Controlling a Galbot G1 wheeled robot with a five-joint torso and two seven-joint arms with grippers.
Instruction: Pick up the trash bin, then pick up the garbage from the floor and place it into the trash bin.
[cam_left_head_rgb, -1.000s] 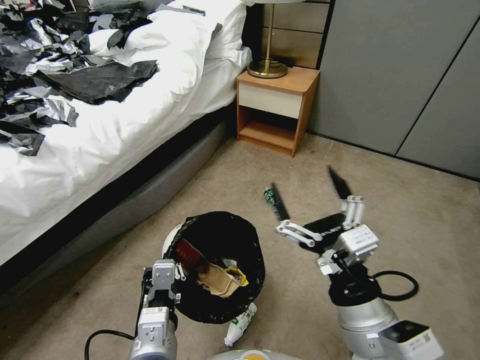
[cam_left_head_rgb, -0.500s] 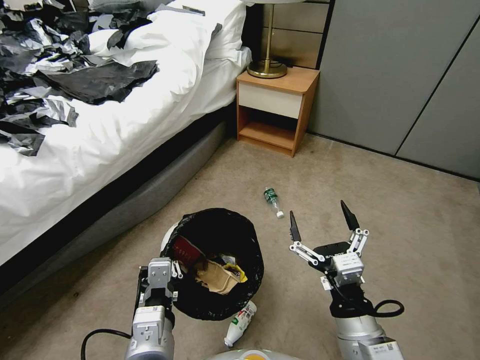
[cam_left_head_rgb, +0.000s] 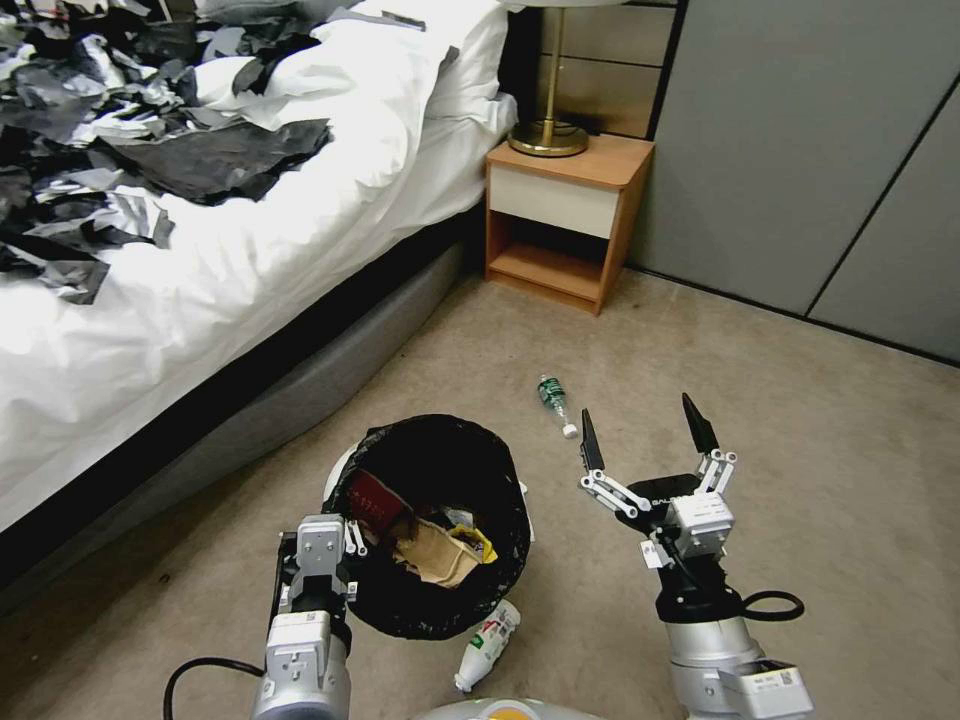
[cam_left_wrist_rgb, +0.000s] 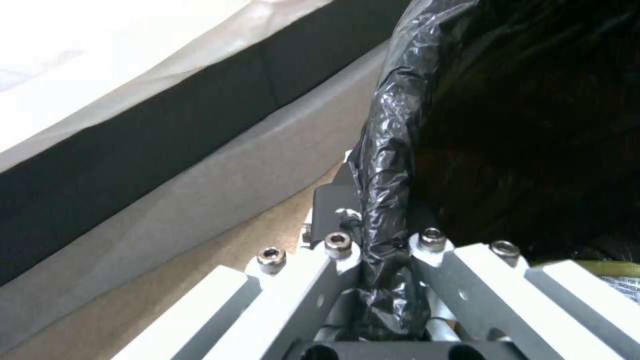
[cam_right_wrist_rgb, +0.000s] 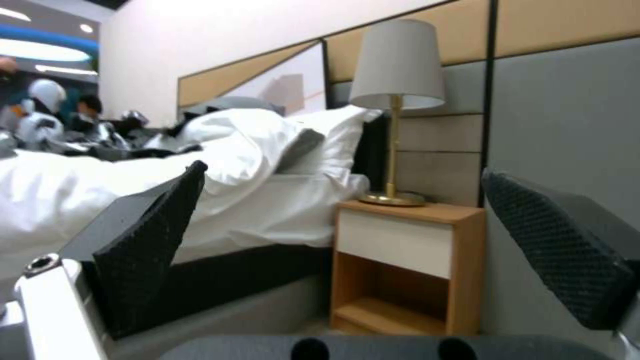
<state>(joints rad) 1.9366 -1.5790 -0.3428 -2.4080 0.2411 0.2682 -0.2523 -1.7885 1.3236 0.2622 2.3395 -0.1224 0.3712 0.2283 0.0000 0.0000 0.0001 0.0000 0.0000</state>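
Left gripper (cam_left_head_rgb: 335, 545) fingers clamped on trash bin (cam_left_head_rgb: 432, 528) rim liner. Right gripper (cam_left_head_rgb: 645, 435) fingers spread, empty, near green-label bottle (cam_left_head_rgb: 555, 401) on floor. Approach low, straddle bottle crosswise, keep bin level.

Silver-grey arms end in white, screw-studded linkages: the right hand (cam_left_head_rgb: 645, 435) carries black textured pointed fingers (cam_right_wrist_rgb: 150, 240) and small white lettering, apparently a brand; black cables loop beside both wrists.
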